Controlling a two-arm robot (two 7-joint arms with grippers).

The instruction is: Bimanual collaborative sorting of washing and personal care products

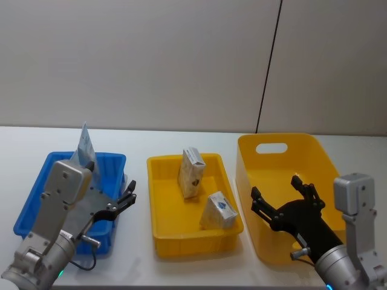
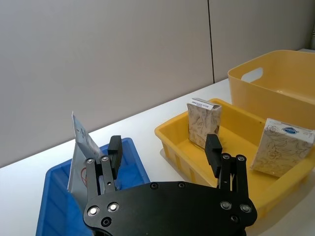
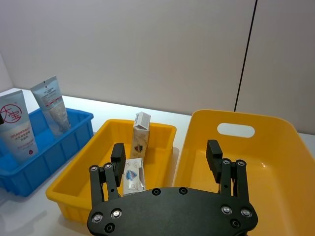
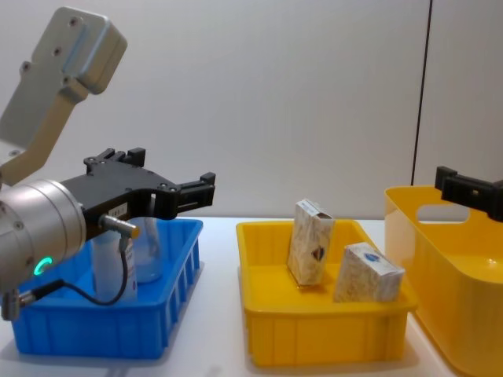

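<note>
Two beige speckled cartons stand in the shallow yellow tray: one upright, one leaning. Two pale squeeze tubes stand in the blue bin; one tube pokes up behind my left arm. My left gripper hovers open and holding nothing over the blue bin's right edge. My right gripper hangs open, with nothing in it, above the left part of the deep yellow bin.
The three containers sit in a row on a white table, blue bin, yellow tray, deep yellow bin. A grey wall stands behind with a dark vertical seam. Bare tabletop lies behind the containers and between them.
</note>
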